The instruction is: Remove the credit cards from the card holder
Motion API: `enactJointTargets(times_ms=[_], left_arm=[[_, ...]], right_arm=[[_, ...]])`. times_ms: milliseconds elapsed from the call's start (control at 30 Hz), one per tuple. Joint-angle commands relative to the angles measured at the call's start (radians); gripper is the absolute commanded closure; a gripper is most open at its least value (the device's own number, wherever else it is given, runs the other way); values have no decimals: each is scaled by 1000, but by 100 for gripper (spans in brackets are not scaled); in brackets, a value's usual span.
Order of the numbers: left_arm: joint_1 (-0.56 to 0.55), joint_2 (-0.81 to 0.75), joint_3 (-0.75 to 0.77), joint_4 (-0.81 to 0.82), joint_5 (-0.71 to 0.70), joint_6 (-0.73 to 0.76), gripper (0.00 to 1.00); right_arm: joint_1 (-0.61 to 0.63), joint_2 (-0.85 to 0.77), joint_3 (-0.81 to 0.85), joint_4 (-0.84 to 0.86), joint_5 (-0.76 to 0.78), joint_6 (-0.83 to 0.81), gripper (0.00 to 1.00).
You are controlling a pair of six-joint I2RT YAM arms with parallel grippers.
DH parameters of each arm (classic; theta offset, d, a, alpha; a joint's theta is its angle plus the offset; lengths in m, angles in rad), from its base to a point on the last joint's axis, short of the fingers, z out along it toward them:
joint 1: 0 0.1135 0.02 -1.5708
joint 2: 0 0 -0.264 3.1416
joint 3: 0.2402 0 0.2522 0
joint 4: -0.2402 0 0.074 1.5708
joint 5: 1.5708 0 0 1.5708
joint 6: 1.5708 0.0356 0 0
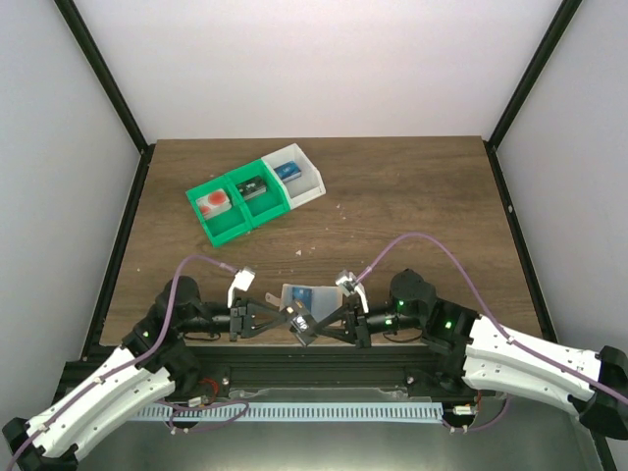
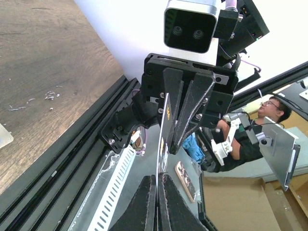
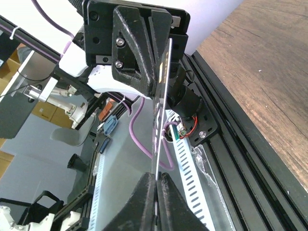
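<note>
The card holder [image 1: 293, 293], pale blue-grey, lies flat near the table's front edge, and a blue credit card [image 1: 323, 296] rests on its left part. Just in front of it both grippers meet over the edge. My left gripper [image 1: 291, 321] and my right gripper [image 1: 317, 323] are each shut on opposite ends of one thin dark credit card [image 1: 302, 328], held in the air. The left wrist view shows this card edge-on [image 2: 163, 139] between my left gripper's closed tips [image 2: 157, 181]. The right wrist view shows it edge-on [image 3: 160, 113] between my right gripper's closed tips [image 3: 157, 179].
A green bin [image 1: 225, 230] at the back left holds a red-orange item on white [image 1: 213, 204] and a dark item [image 1: 255, 188]. A white bin [image 1: 310, 185] joined to it holds a blue item [image 1: 287, 170]. A black frame rail [image 1: 294, 355] runs along the near edge.
</note>
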State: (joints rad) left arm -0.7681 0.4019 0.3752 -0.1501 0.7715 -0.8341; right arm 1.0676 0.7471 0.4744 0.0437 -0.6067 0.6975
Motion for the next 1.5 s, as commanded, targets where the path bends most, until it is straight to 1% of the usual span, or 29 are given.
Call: enactJointTargets(times_ms=[0, 100, 133, 233, 267, 300, 333, 367, 400, 533, 633, 667, 733, 867, 1033, 1267, 1333, 1467], left_arm=[[2, -4, -11, 15, -35, -1, 100], [3, -5, 3, -25, -134, 3, 100], [3, -7, 13, -39, -183, 4, 100], [3, -21, 46, -94, -363, 18, 100], [3, -25, 63, -118, -427, 22, 100], [2, -27, 77, -140, -497, 24, 100], [3, -28, 91, -147, -561, 26, 100], [4, -25, 103, -156, -624, 27, 100], [4, -19, 115, -166, -696, 23, 100], [8, 57, 169, -180, -964, 2, 100], [25, 163, 212, -149, -1100, 16, 100], [41, 204, 225, -132, -1116, 24, 100], [93, 309, 252, -81, -1115, 47, 100], [218, 495, 321, 10, -1104, 36, 100], [324, 718, 431, 94, -1106, 3, 100], [410, 955, 543, 192, -1079, -83, 100], [418, 1018, 578, 226, -1075, -96, 100], [420, 1149, 655, 232, -1082, -113, 100]], right_arm=[[-3, -13, 16, -1, 10, -11, 90], [-3, -59, 16, -34, 93, 7, 68], [-4, -81, 15, -51, 132, 13, 58], [-3, -163, 13, -123, 266, 35, 38], [-4, -187, 13, -145, 306, 39, 29], [-3, -209, 15, -164, 336, 43, 23], [-4, -226, 14, -175, 356, 47, 15], [-3, -241, 13, -180, 368, 50, 4], [-3, -253, 11, -181, 375, 55, 1], [-3, -278, -5, -160, 383, 76, 0], [-3, -277, -14, -138, 376, 76, 0], [-3, -274, -13, -136, 373, 73, 0], [-4, -265, -8, -135, 356, 64, 0], [-3, -252, 8, -138, 323, 44, 0], [-3, -261, 12, -148, 304, 41, 0], [-3, -288, 15, -198, 310, 46, 0], [-3, -297, 13, -206, 313, 44, 0], [-4, -299, 26, -212, 313, 42, 0]])
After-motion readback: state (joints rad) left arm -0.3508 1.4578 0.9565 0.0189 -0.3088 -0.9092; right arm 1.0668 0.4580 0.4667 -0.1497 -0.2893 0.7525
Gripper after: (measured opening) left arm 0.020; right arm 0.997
